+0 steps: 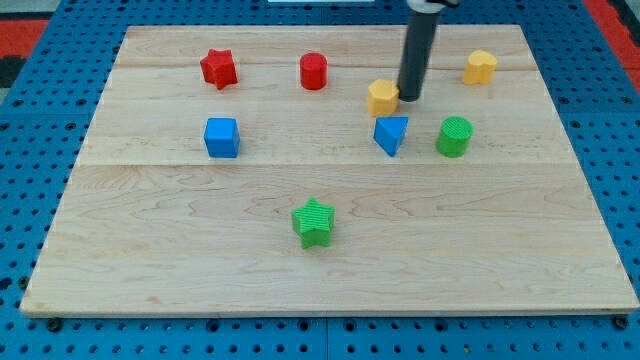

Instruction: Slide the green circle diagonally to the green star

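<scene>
The green circle (454, 136) stands on the wooden board at the view's right of centre. The green star (314, 222) lies lower down, near the board's middle, to the lower left of the circle. My tip (409, 98) rests on the board just right of a yellow block (383, 97), above and to the left of the green circle, and is not touching the circle. A blue triangular block (391, 133) sits between my tip and the star, just left of the green circle.
A red star (218, 68) and a red cylinder (314, 71) sit near the top. A blue cube (221, 137) is at the left. A second yellow block (480, 66) is at the top right. The board (150, 260) lies on a blue pegboard.
</scene>
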